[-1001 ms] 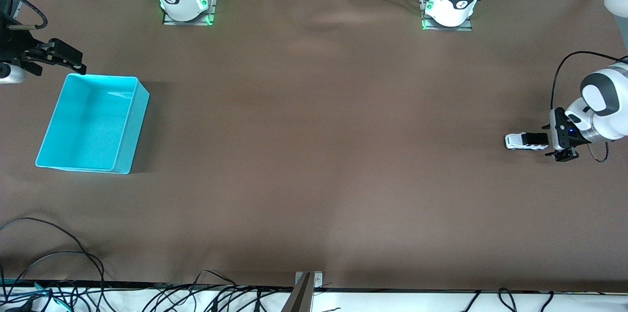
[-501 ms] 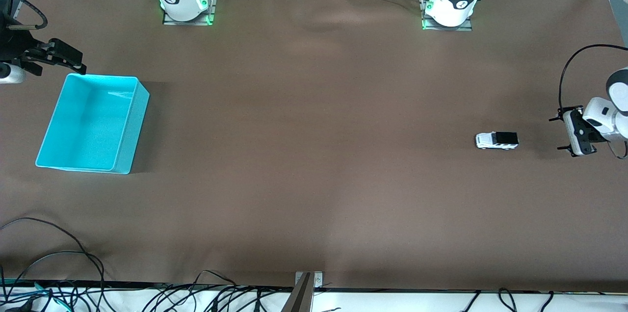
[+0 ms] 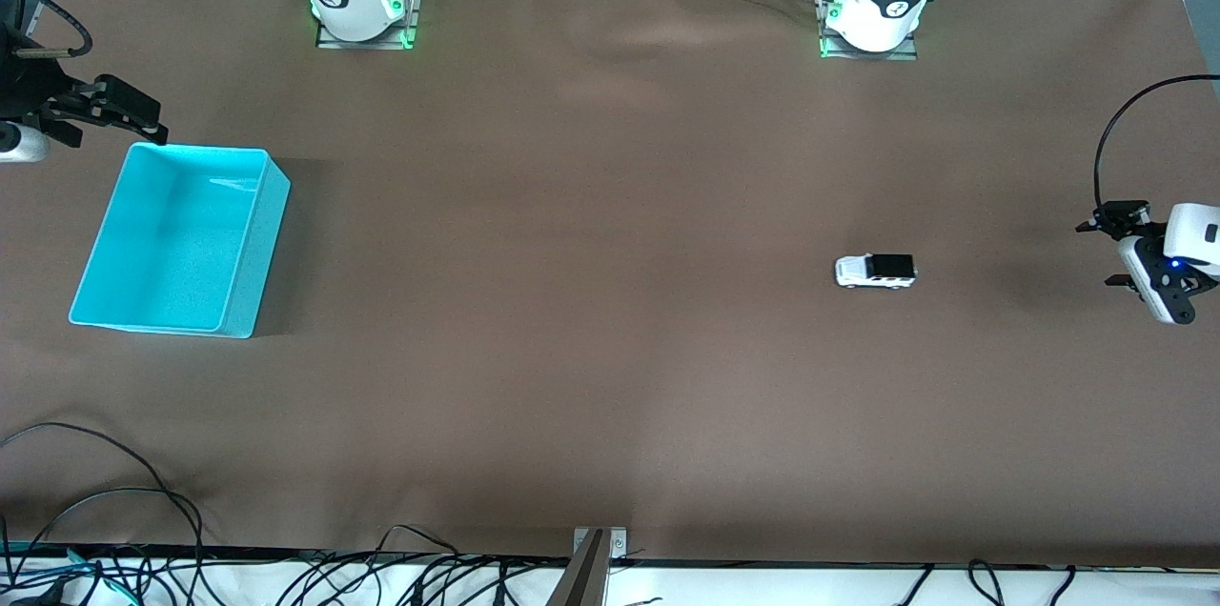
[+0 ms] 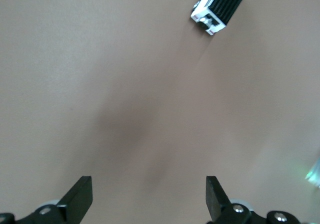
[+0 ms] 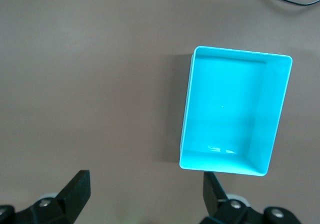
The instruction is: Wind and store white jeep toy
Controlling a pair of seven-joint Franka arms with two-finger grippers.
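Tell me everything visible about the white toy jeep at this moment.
The white toy jeep is a tiny boxy car, apparently plastic, with a white body, a black ribbed roof and dark side windows. It stands upright on its wheels on the brown table cover, lying lengthwise along the table with its white hood pointing toward the right arm's end. It sits toward the left arm's end, apart from everything else. Nothing touches it except the cover: the open left gripper is well clear of it.

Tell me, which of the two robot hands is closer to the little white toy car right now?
The left. The left gripper hangs open at its own end of the table, apart from the white jeep toy. The right gripper waits open at the opposite end, by the cyan bin.
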